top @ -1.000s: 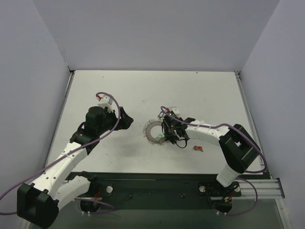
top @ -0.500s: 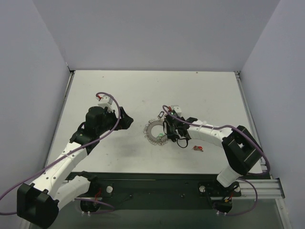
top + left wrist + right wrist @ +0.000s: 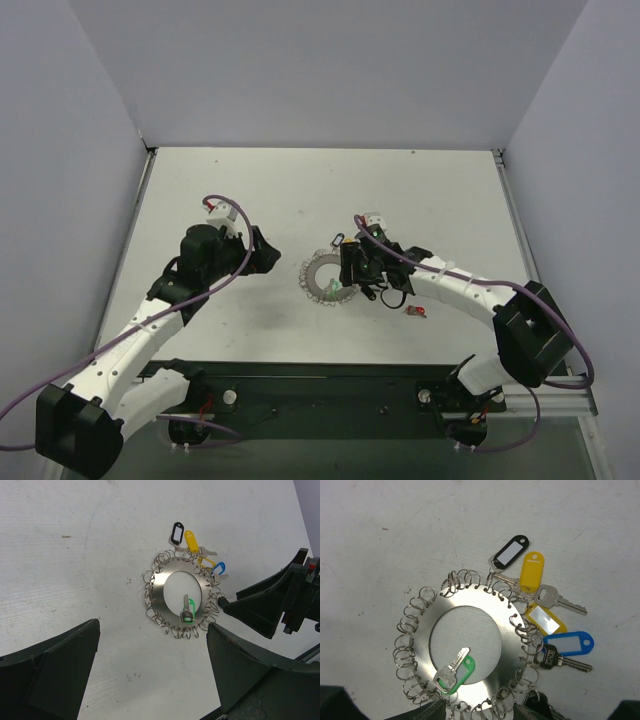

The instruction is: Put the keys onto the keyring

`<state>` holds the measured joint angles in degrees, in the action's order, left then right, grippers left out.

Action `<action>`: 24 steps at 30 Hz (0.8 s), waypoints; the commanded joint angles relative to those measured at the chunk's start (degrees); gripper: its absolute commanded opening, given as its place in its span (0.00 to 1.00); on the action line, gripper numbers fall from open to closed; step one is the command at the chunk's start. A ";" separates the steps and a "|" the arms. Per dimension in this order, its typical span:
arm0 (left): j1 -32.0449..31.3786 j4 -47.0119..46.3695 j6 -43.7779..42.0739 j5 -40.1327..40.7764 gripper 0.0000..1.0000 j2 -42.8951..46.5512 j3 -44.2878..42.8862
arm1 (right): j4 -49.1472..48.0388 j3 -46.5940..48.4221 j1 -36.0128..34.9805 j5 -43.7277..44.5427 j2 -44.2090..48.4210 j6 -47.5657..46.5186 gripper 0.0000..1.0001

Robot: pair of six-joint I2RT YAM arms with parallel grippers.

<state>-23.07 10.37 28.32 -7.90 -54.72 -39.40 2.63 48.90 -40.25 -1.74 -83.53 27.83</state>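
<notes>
The keyring (image 3: 322, 281) is a flat silvery ring with a frilly rim of small loops, lying mid-table. It also shows in the left wrist view (image 3: 159, 591) and the right wrist view (image 3: 506, 625). A green-tagged key (image 3: 454, 673) lies across its hole. Black (image 3: 510, 553), yellow (image 3: 532, 570) and blue (image 3: 568, 643) tagged keys fan out at one side of the rim. A red-tagged key (image 3: 415, 312) lies apart, to the right. My right gripper (image 3: 348, 274) is open, its jaws above the ring's right side. My left gripper (image 3: 264, 252) is open and empty, left of the ring.
Grey walls close the table on three sides. The right gripper's dark fingers (image 3: 260, 607) reach in beside the ring in the left wrist view. A black rail (image 3: 330, 385) runs along the near edge by the arm bases.
My right gripper has risen slightly above the ring, and that arm's elbow has swung right. The ring and the left arm have not moved.
</notes>
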 commanded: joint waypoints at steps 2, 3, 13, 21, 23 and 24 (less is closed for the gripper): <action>0.39 -1.93 -0.28 -0.98 0.97 1.10 0.37 | 0.27 -0.30 0.52 -0.90 1.17 -0.33 0.50; 0.39 -1.85 -0.28 -0.98 0.97 1.02 0.37 | 0.53 -0.30 0.52 -0.73 0.91 -0.41 0.48; 0.31 -2.02 -0.45 -1.77 0.98 0.23 1.16 | 2.46 0.93 0.52 1.47 -3.31 -2.96 0.38; 0.22 -5.27 -0.81 -3.52 0.97 -0.47 3.10 | 1.94 -0.21 2.98 3.06 -2.25 -4.19 0.38; 0.22 -5.71 -0.89 -3.70 0.98 -1.52 2.92 | 0.89 0.05 2.98 2.09 -2.43 -4.54 0.38; 0.31 -5.80 -0.98 -3.70 0.97 -1.97 2.92 | 0.01 0.66 2.90 0.17 -2.87 -4.89 0.39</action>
<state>-23.07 9.04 28.08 -10.13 -55.33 -36.07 4.01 48.84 -37.78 0.19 -87.02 24.43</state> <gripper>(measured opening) 0.975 0.381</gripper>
